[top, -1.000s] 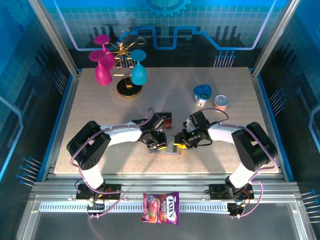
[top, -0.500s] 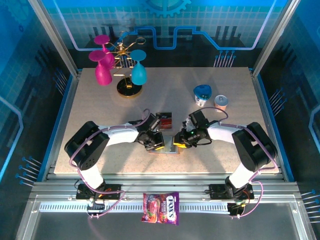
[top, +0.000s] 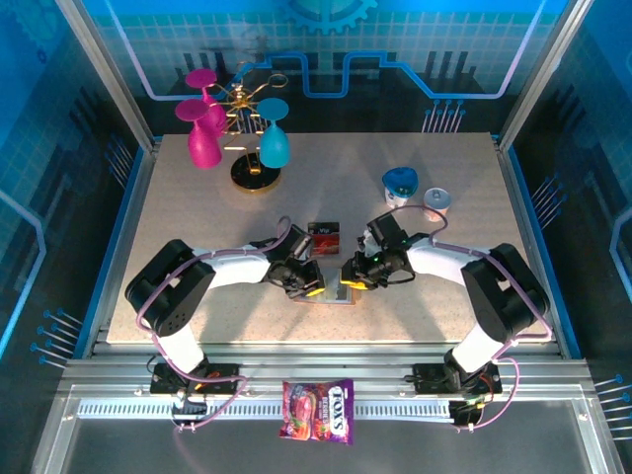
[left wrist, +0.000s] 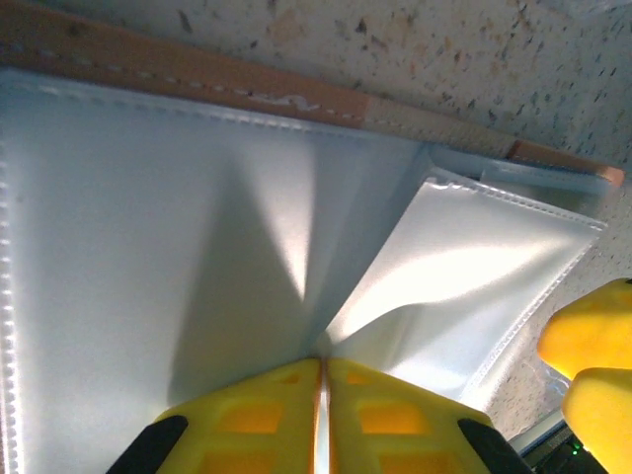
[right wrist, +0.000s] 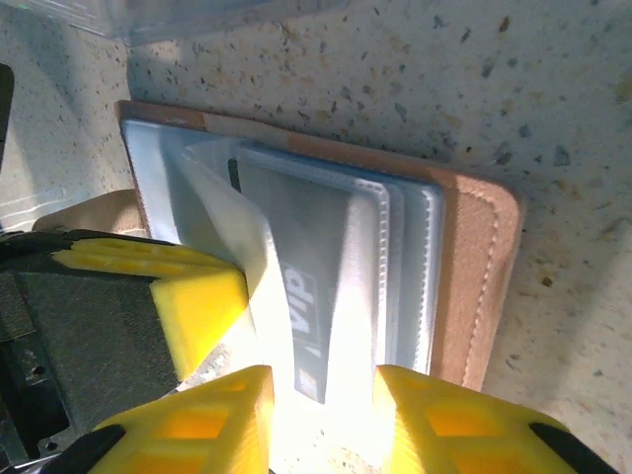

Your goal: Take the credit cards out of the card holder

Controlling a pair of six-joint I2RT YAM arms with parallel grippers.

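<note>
The brown card holder (top: 331,292) lies open on the table between both grippers, its grey-blue pockets up (right wrist: 405,257). My left gripper (left wrist: 322,380) is shut on a clear pocket flap (left wrist: 464,267) of the holder and pinches it near the fold. My right gripper (right wrist: 324,400) stands open, its fingers either side of the pocket mouth, where a dark credit card (right wrist: 301,331) with white lettering lies inside its clear sleeve. Another credit card (top: 324,237), red and black, lies loose on the table just behind the holder. In the top view the left gripper (top: 308,284) and right gripper (top: 354,278) nearly meet.
A gold stand with pink and blue glasses (top: 237,128) is at the back left. A blue-lidded cup (top: 400,185) and a small can (top: 436,202) stand at the back right. A purple-red candy packet (top: 318,410) lies on the front rail, off the table.
The right gripper has edged a little left and farther back over the holder. The left arm has shifted slightly, so the loose card behind shows more fully.
</note>
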